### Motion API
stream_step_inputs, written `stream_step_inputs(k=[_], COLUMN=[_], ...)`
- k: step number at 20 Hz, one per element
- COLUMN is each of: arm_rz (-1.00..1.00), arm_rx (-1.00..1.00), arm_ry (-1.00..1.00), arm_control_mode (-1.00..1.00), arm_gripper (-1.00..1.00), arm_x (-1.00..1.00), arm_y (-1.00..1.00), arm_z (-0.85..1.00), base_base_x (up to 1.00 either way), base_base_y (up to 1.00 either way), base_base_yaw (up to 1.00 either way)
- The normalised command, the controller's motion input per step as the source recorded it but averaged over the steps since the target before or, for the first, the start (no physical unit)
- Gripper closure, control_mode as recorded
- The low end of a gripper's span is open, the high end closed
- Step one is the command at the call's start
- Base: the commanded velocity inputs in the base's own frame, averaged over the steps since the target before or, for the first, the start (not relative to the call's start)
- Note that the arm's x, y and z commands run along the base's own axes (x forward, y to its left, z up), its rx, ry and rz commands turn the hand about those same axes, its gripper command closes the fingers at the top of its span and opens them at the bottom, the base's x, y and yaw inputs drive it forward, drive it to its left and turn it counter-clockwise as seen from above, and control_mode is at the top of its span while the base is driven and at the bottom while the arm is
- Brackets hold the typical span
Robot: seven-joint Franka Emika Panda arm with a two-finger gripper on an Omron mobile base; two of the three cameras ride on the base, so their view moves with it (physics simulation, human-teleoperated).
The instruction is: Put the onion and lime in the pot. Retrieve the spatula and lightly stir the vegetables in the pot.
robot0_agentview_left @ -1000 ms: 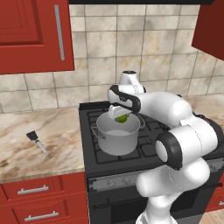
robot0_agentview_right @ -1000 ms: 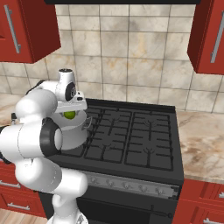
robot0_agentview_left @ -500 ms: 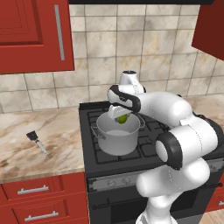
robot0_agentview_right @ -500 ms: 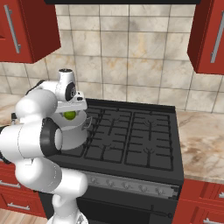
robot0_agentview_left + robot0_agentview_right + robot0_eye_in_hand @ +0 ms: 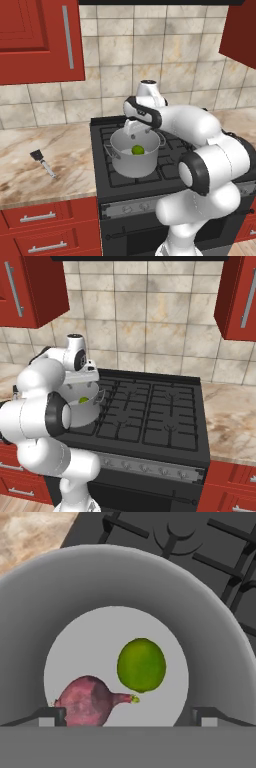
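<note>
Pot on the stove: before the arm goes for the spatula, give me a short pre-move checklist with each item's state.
1. Lime inside the pot: ok.
2. Onion inside the pot, beside the lime: ok.
3. Claw open and holding nothing, fingertips spread above the pot's mouth: ok.
4. Spatula free on the counter, left of the stove: ok.
5. Pot upright on the stove's front left burner: ok.
6. Claw raised clear of the pot rim: cannot tell.

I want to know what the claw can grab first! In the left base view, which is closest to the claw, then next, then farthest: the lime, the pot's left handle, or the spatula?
1. Lime: inside the pot, just under the claw.
2. Pot's left handle: on the pot's counter side.
3. Spatula: far left on the counter.
</note>
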Motion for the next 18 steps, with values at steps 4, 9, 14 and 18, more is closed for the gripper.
stream_step_inputs(k=[4, 9, 14, 18], arm_rz=[0.00, 0.00, 0.03, 0.05], arm_rx=[0.07, 0.07, 0.09, 0.09], arm_ry=[-0.09, -0.10, -0.20, -0.24], arm_control_mode=[-1.00, -1.00, -1.00, -1.00], arm_gripper=[-1.00, -1.00, -1.00, -1.00], arm_x=[-0.29, -0.42, -0.77, -0.87], arm_y=[0.00, 0.00, 0.01, 0.25], arm_z=[0.15, 0.18, 0.28, 0.29], base_base_x=[0.00, 0.00, 0.00, 0.00], base_base_y=[0.00, 0.00, 0.00, 0.00], base_base_yaw=[0.00, 0.00, 0.00, 0.00])
